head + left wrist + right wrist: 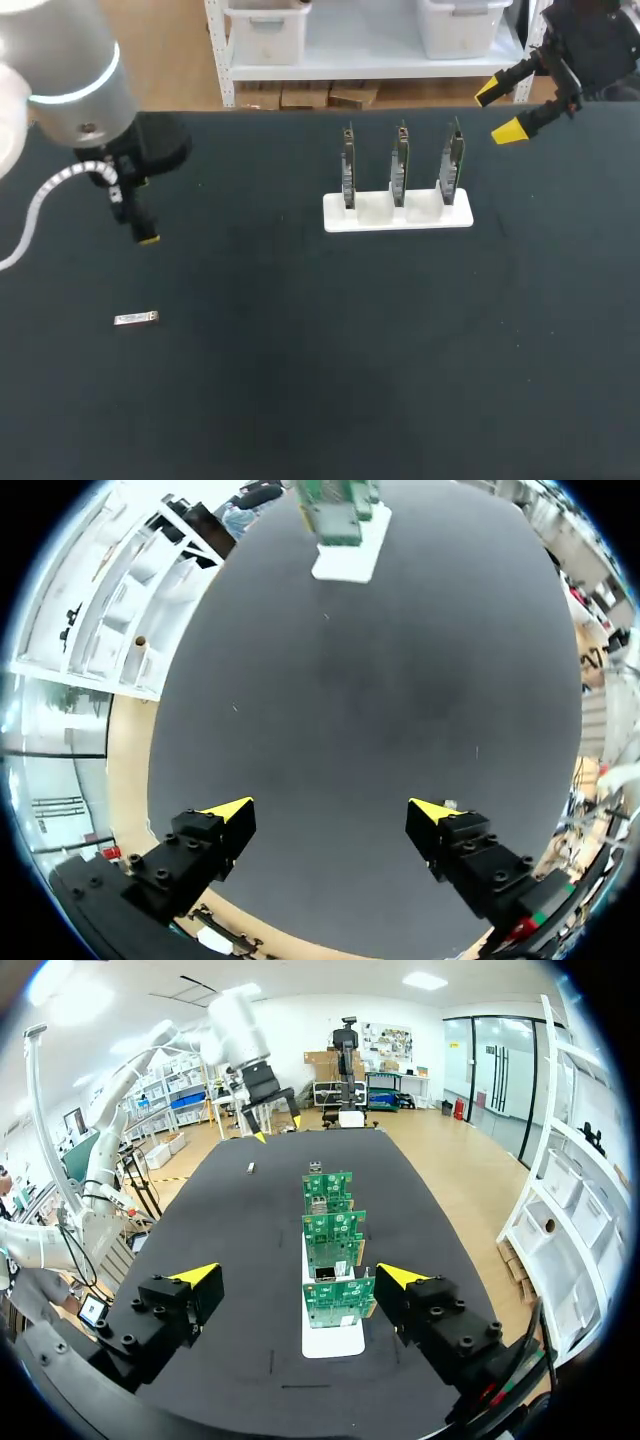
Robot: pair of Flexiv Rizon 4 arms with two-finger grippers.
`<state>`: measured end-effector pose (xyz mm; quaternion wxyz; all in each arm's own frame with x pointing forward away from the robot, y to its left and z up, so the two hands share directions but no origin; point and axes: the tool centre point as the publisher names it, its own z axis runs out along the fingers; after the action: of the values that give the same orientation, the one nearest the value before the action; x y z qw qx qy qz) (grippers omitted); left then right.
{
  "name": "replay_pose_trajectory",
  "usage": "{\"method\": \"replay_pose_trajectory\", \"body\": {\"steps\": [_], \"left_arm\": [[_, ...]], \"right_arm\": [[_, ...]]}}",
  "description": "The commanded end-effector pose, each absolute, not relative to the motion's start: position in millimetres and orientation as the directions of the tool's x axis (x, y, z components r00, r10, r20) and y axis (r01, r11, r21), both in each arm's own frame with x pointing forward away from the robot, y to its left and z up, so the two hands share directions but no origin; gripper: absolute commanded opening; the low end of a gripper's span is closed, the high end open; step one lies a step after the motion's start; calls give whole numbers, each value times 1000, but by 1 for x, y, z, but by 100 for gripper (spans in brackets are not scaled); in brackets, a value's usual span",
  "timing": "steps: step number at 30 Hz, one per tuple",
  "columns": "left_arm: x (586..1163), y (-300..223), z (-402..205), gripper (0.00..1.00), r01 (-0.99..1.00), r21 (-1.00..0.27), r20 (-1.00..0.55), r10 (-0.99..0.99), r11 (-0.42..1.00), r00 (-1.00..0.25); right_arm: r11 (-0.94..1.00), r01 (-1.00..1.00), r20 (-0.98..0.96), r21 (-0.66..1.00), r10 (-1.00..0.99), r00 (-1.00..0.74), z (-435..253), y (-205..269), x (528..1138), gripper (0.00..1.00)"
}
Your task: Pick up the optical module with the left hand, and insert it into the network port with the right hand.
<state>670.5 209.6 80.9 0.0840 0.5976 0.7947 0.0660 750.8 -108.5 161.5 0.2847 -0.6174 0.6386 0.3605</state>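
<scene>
The optical module, a small silvery bar, lies flat on the black table near the left side; from the right wrist it shows far off as a pale speck. My left gripper hangs open above and behind the module, with nothing between its yellow tips. Three green circuit boards with network ports stand upright in a white holder at the table's back middle. My right gripper is open over the back right edge, and its own view has the boards ahead between its fingers.
The black table stretches wide in front of the holder. The holder with its boards shows far ahead of my left gripper. My left arm appears across the table in the right wrist view.
</scene>
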Motion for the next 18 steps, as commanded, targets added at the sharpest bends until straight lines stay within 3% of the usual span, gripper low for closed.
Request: {"method": "replay_pose_trajectory", "body": {"steps": [1,9,18], "left_arm": [[656,225,75,100,944,194,-32,963,267,-266],[651,243,77,100,925,122,12,932,359,-363],[632,253,72,100,950,91,28,953,299,-303]], "right_arm": [[-24,-994,-810,107,-581,-73,161,-109,751,100],[-24,-994,-810,107,-581,-73,161,-109,751,100],[-24,-994,-810,107,-581,-73,161,-109,751,100]]}}
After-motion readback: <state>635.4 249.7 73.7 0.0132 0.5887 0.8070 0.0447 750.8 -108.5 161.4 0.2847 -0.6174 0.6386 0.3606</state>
